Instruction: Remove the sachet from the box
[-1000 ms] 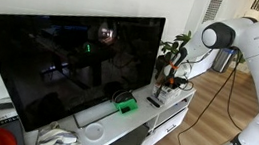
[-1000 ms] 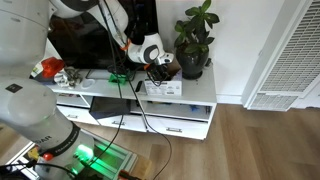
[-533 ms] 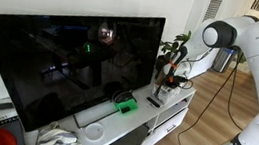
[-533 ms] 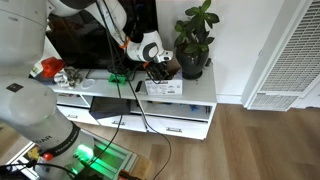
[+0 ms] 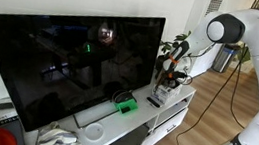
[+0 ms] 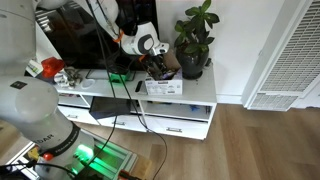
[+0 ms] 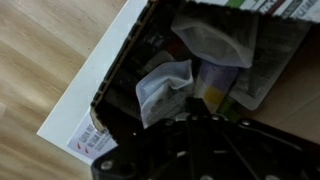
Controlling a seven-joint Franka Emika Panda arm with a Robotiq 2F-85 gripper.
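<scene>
Television [image 5: 70,65] stands on the white cabinet [image 6: 200,92], to one side of the gripper [image 6: 161,68]. The box [image 6: 165,87] sits open directly below the gripper. A white sachet [image 7: 162,88] lies within the box opening, just beyond the fingers. The fingers are dark and blurred, but the gripper is shut.

Television [image 5: 70,65]: on the cabinet [image 6: 203,97], along its back.
Box [image 6: 163,87]: on the cabinet top, past the television's end, just before the plant [image 6: 195,35].
Sachet [image 7: 165,88]: inside the box, among other packets.
Gripper [image 6: 157,64]: above the box.
Block [image 5: 125,106]: on the cabinet, before the television.
</scene>
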